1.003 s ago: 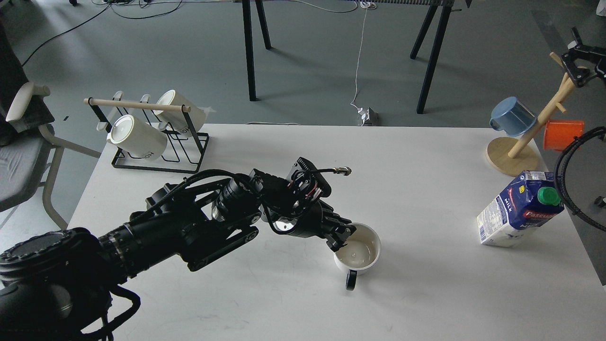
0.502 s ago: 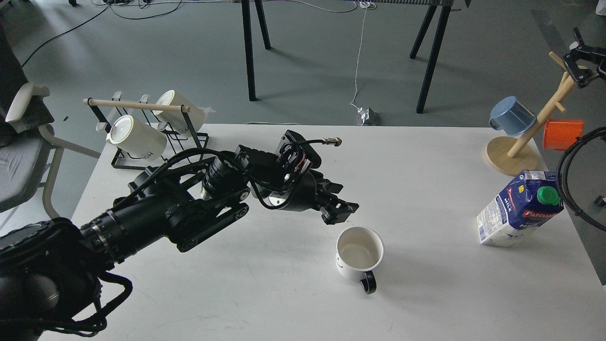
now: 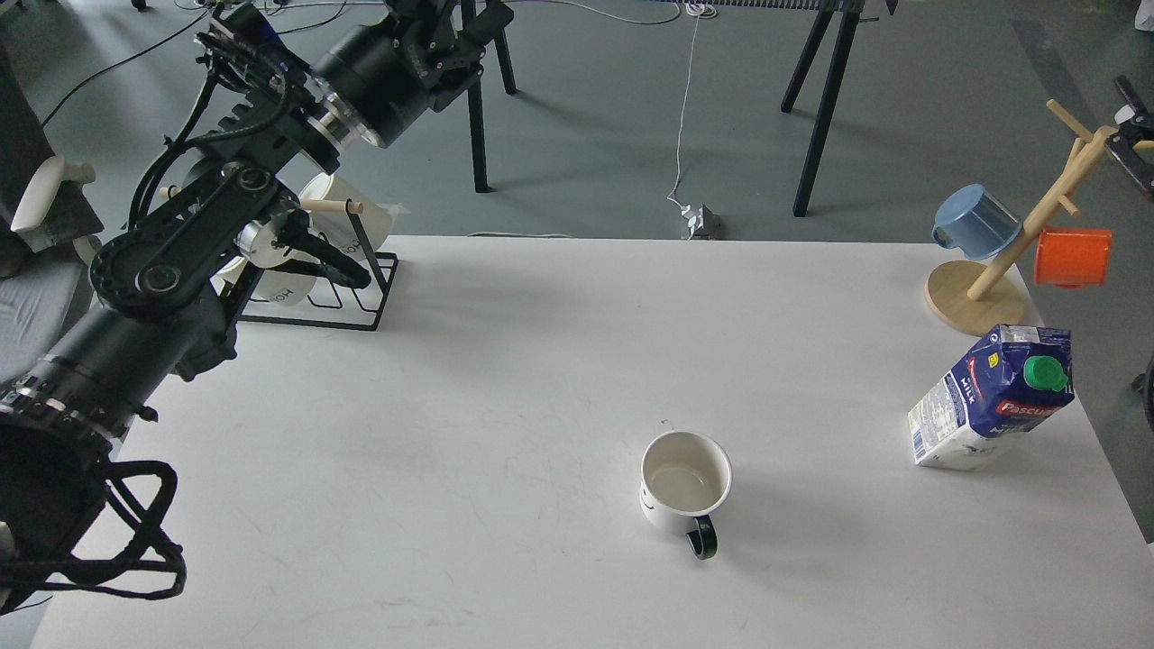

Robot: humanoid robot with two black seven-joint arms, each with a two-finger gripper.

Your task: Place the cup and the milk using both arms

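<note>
The cup (image 3: 685, 482) stands upright on the white table (image 3: 451, 469), toward the near edge and right of the middle, its black handle turned to the near side, with nothing touching it. Farther back and well apart from it, the milk (image 3: 990, 399) stands at the right edge, leaning in this view, green cap to the right.

Neither thing is held, so the step in hand looks like drawing both arms back. Any return to them calls for a slow, level approach, since a knock could tip the tall carton off that edge.

At the far right corner a wooden mug tree (image 3: 978, 288) carries a blue cup and an orange one; at the far left corner sits a wire rack (image 3: 347, 306) with smooth white mugs.

The left gripper (image 3: 469, 41) hangs high above the far left corner, beyond the table; its fingers blur together, so I cannot tell their spread. The right gripper (image 3: 1138, 162) shows only as a dark sliver at the picture's right border, state unclear. Behind lie grey floor, cables and trestle legs.
</note>
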